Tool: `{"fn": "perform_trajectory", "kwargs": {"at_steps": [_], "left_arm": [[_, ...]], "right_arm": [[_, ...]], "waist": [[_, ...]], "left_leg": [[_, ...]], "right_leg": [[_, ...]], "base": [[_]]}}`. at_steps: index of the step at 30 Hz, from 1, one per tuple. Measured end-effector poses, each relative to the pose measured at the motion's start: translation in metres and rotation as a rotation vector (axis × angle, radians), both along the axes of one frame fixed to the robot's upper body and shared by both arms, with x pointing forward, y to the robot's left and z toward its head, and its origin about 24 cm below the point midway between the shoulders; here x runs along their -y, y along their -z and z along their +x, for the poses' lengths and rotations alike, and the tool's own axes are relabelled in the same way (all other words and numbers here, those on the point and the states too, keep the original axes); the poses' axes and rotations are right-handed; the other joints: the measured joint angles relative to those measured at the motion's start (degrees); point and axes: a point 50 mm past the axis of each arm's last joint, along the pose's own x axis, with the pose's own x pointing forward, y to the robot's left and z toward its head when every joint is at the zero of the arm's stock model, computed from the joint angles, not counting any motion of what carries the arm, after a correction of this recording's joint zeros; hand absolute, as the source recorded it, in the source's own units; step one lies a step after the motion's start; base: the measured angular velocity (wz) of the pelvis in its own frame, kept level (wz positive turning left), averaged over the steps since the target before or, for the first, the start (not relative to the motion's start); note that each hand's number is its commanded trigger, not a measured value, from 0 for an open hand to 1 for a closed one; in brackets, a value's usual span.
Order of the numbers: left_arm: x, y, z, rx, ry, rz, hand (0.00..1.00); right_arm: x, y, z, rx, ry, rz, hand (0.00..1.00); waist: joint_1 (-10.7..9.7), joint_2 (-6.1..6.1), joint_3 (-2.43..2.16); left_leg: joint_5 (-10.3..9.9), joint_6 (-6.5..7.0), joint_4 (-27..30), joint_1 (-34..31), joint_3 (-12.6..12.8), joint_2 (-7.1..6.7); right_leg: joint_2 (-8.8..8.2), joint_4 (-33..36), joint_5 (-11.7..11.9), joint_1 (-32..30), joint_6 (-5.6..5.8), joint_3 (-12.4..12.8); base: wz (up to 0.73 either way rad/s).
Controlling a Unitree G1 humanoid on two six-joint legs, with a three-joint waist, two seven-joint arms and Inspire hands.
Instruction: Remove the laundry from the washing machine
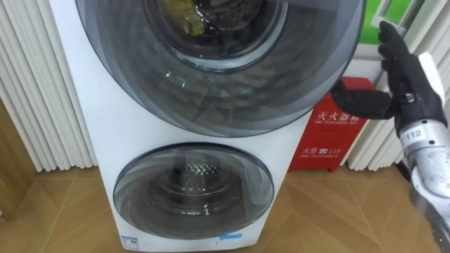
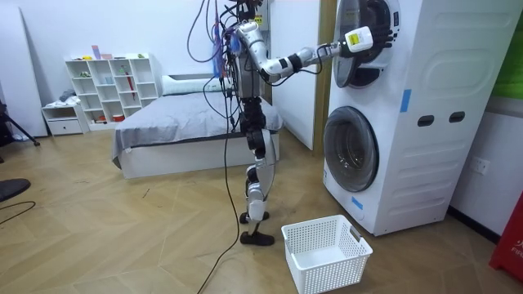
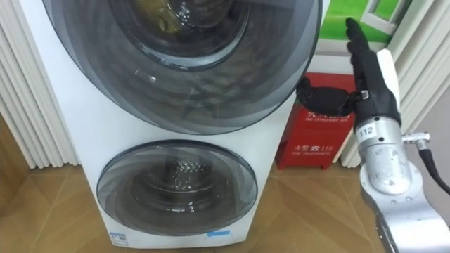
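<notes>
Wood-plank floor (image 2: 122, 220) of a bedroom with a bed (image 2: 172, 131) and white laundry basket (image 2: 315, 265). The tall washing machine (image 1: 84, 126) stands upright, doors facing the robot. The right hand (image 3: 369, 77), fingers straight, thumb out, is at the upper door (image 1: 211, 91) rim; a yellowish mass (image 1: 177, 10) lies behind its glass

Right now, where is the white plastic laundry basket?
In the room view, the white plastic laundry basket sits on the wooden floor, beside the robot's feet, in front of the white stacked washing machine.

Right hand (image 1: 406, 81) beside upper door (image 1: 218, 84)
</notes>
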Motion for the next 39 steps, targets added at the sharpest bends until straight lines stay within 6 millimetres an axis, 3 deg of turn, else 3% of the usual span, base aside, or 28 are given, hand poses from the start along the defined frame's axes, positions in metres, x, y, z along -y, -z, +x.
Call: {"fn": "perform_trajectory", "kwargs": {"at_steps": [4,12,18,24,30,39], "left_arm": [[0.002,0.0,0.001,0.017,-0.016,-0.011,0.0],[0.004,0.001,0.002,0.03,-0.003,-0.018,0.0],[0.004,0.001,0.004,0.047,-0.001,-0.021,0.0],[0.004,0.001,0.005,0.065,0.0,-0.024,0.0],[0.006,0.001,0.006,0.071,0.017,-0.028,0.0],[0.006,0.001,0.004,0.077,0.022,-0.03,0.0]], "right_arm": [[-0.004,0.007,-0.008,-0.03,-0.064,0.04,0.0],[-0.023,0.025,-0.03,-0.087,-0.189,0.089,0.0],[-0.029,0.022,-0.038,-0.076,-0.24,0.09,0.0],[-0.037,0.014,-0.042,-0.062,-0.325,0.087,0.0],[-0.043,0.011,-0.046,-0.05,-0.369,0.086,0.0],[-0.046,0.009,-0.047,-0.042,-0.397,0.091,0.0]], "waist": [[-0.14,0.01,0.06],[0.14,0.6,0.47],[-0.13,0.87,0.44],[-1.94,1.17,0.39],[-2.83,1.9,0.01],[-3.03,1.89,-0.01]], "left_leg": [[-0.05,-0.04,0.02,0.11,0.08,0.07],[-0.44,-0.21,-0.13,0.15,0.35,0.25],[-0.66,-0.12,-0.13,0.18,0.85,0.21],[-0.7,-0.07,-0.22,0.15,0.95,0.15],[-0.7,-0.07,-0.18,0.22,1.09,0.2],[-0.7,-0.07,-0.12,0.41,1.06,0.27]], "right_leg": [[0.0,-0.06,-0.31,0.0,0.52,-0.04],[0.21,-0.06,-0.31,-0.22,0.51,0.1],[0.21,-0.09,-0.27,-0.32,0.42,0.72],[0.45,-0.11,-0.26,-0.33,0.42,1.07],[0.72,-0.09,-0.14,-0.37,0.21,1.44],[0.81,-0.07,0.01,-0.29,-0.02,1.58]], "base": [[0.0],[-0.01],[-0.02],[-0.01],[-0.01],[0.0]]}}
